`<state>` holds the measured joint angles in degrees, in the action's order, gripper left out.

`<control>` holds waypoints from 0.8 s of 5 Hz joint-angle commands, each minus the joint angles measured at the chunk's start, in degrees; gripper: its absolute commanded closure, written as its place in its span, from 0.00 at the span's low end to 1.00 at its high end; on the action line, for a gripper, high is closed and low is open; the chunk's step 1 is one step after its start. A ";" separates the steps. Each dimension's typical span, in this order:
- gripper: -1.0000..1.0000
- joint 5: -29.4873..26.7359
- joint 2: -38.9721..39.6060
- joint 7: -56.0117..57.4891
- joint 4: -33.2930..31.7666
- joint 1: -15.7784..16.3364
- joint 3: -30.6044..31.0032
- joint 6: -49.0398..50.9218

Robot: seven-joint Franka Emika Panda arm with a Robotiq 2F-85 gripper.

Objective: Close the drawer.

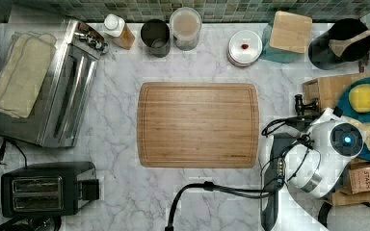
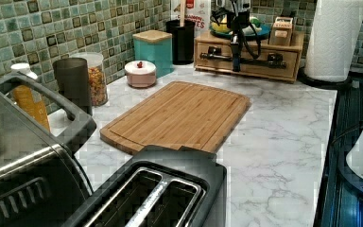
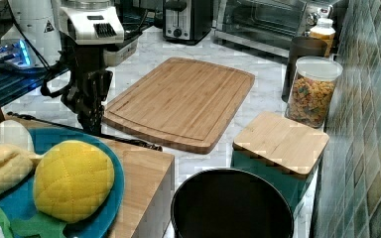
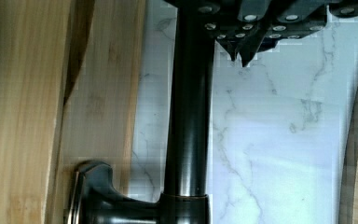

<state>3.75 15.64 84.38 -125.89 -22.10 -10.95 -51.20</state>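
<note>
The drawer [image 2: 290, 60] is the light wooden front of a small box at the back of the counter in the left view, with a long black bar handle [image 2: 260, 61]. Its front stands slightly out from the box, with a thin dark gap beside it in the wrist view. My gripper [image 2: 236, 65] hangs straight down in front of the handle's middle. Seen from the wrist, the bar handle [image 4: 189, 116] runs past the fingertips [image 4: 254, 44], which sit close together on the counter side of the bar. In the right view the gripper [image 3: 90, 123] is close to but not touching the bar [image 3: 124, 140].
A large cutting board [image 1: 197, 124] lies mid-counter. A blue plate [image 3: 114, 171] with toy fruit sits on the drawer box. A black pot [image 2: 183, 40], a teal canister [image 2: 153, 47] and a paper towel roll [image 2: 333, 38] stand nearby. Toaster [image 1: 46, 187] and toaster oven [image 1: 53, 86] are at the far side.
</note>
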 commanded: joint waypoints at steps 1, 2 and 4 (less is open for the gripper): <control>1.00 3.00 -10.20 -1.11 -0.63 -5.77 -7.33 -12.16; 1.00 2.95 -10.19 -1.13 -0.62 -5.54 -7.55 -12.16; 1.00 2.87 -10.18 -1.06 -0.63 -5.12 -7.95 -12.17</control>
<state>3.99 10.59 84.38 -133.62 -21.74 -12.51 -61.10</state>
